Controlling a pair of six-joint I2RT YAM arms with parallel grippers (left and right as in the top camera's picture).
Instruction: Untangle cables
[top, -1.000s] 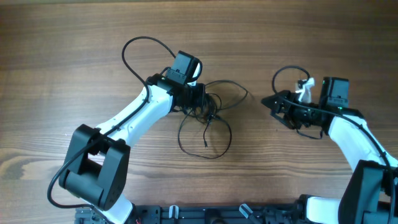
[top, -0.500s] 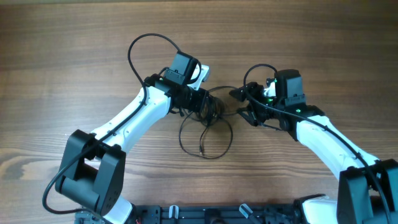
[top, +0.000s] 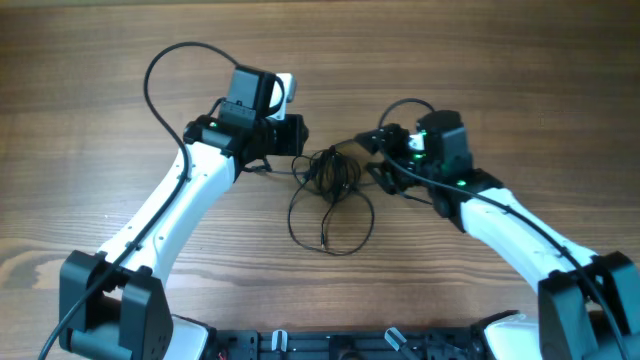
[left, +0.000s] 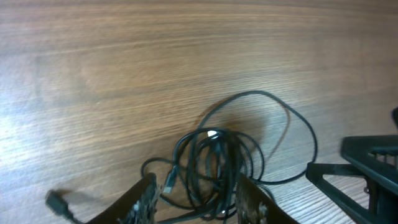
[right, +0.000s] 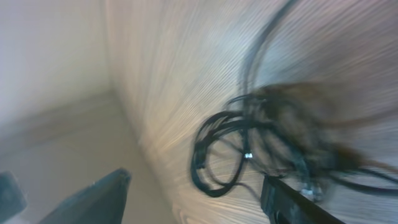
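Black cables (top: 330, 175) lie knotted on the bench (top: 500, 60). Left gripper (top: 298, 136) and right gripper (top: 369, 160) sit beside the cables, both apart, probably to pull strands.

Brown wood-grain tbl (top: 520, 60), soft even light.

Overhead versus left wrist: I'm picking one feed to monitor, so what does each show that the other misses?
Only overhead: the whole left arm and right arm, with the left gripper and right gripper either side of the cable tangle. Only left wrist: separate strands up close at its spread fingers, and a plug lying apart. Both: the tangle, its wide loop, the wooden table.
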